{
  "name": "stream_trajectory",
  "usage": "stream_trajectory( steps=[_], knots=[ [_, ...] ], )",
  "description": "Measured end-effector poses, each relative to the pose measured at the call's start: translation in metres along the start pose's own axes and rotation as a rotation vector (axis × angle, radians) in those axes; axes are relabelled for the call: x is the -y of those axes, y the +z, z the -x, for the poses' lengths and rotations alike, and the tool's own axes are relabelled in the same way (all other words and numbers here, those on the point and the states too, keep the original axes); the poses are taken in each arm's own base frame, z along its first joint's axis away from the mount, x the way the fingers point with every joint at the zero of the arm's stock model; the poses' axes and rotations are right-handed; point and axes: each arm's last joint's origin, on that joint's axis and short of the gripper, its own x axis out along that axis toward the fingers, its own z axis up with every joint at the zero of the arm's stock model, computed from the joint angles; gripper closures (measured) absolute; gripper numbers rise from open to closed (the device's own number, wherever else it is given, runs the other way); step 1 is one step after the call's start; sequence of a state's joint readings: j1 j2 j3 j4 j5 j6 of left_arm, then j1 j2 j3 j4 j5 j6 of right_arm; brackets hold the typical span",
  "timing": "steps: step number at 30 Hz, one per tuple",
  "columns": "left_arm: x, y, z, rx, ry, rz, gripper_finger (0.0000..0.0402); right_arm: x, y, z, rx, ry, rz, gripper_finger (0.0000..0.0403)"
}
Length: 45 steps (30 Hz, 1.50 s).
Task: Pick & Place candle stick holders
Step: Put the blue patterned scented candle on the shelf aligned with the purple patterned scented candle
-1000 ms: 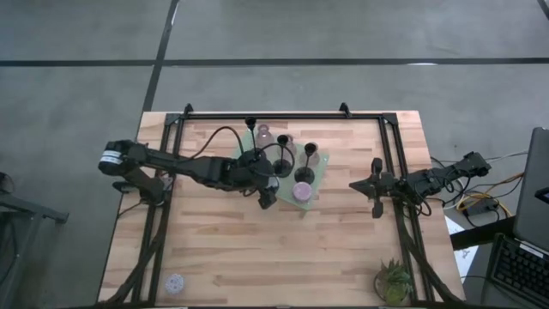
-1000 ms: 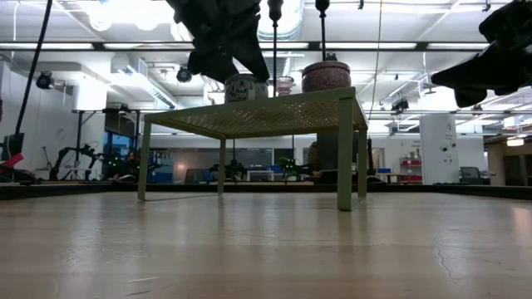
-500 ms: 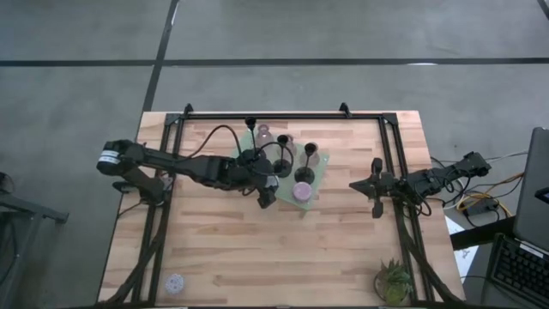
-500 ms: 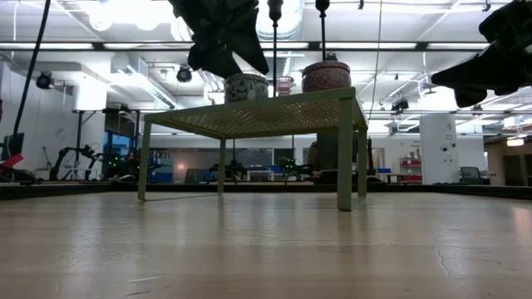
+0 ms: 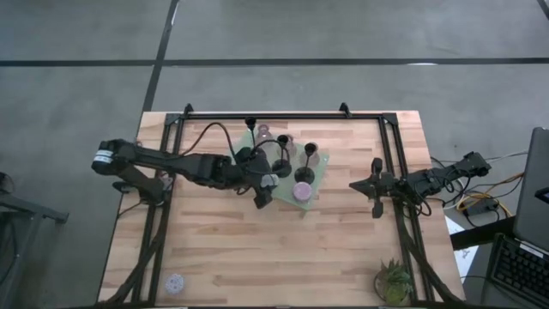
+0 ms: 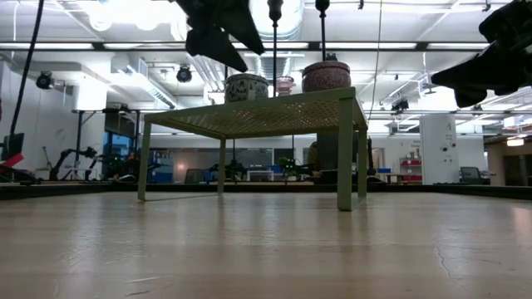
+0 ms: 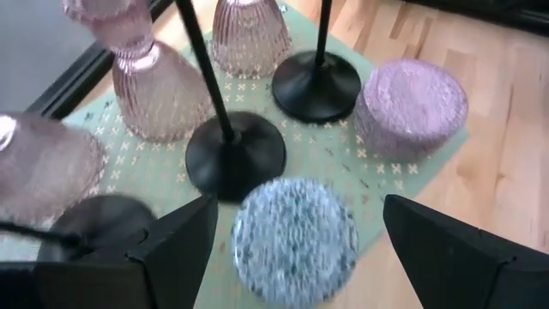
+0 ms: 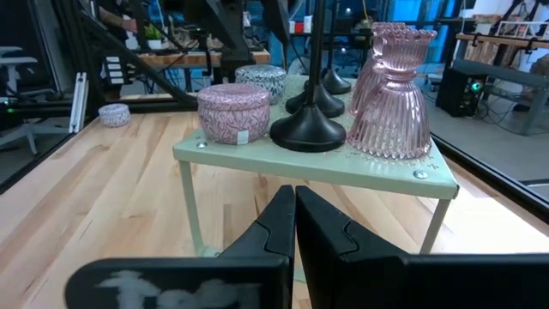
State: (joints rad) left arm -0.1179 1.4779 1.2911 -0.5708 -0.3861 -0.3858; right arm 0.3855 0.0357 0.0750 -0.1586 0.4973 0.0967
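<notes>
From above, the left hand (image 5: 262, 190) hangs with its fingers wide over the near-left corner of the pale green stand (image 5: 319, 183), which sits toward the far edge of the tabletop (image 5: 257, 257) with most candle stick holders crowded on it; one lavender holder (image 5: 175, 282) lies alone near the tabletop's near-left corner. The right hand (image 5: 376, 202) waits closed near the right edge, holding nothing. At table level, the left hand (image 6: 218, 37) sits above the speckled holder (image 6: 247, 86). Through the left wrist, that speckled holder (image 7: 296, 240) lies between the spread fingers, touching-close to a black base (image 7: 236, 155); a descent could clip it and topple the slim stem. The right wrist view shows the glass holders (image 8: 393, 99) by the stand's edge, likely to tip if jostled.
</notes>
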Motion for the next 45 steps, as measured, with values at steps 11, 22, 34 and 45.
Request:
stream_trajectory(
  steps=[11, 22, 34, 45],
  knots=[
    [0.01, -0.017, 0.022, -0.084, 0.0, -0.038, 0.0068, 0.0, 0.0, 0.0, 0.0, 0.0, 0.0, 0.0394],
    [0.013, -0.038, 0.015, -0.092, 0.099, -0.089, 0.0109, 0.0, 0.0, 0.0, 0.0, 0.0, 0.0, 0.0394],
    [0.003, -0.052, 0.002, -0.1, 0.192, -0.12, 0.0151, 0.0, 0.0, 0.0, 0.0, 0.0, 0.0, 0.0394],
    [0.002, -0.048, -0.005, -0.042, 0.169, -0.112, 0.0152, 0.0, 0.0, 0.0, 0.0, 0.0, 0.0, 0.0394]
  ],
)
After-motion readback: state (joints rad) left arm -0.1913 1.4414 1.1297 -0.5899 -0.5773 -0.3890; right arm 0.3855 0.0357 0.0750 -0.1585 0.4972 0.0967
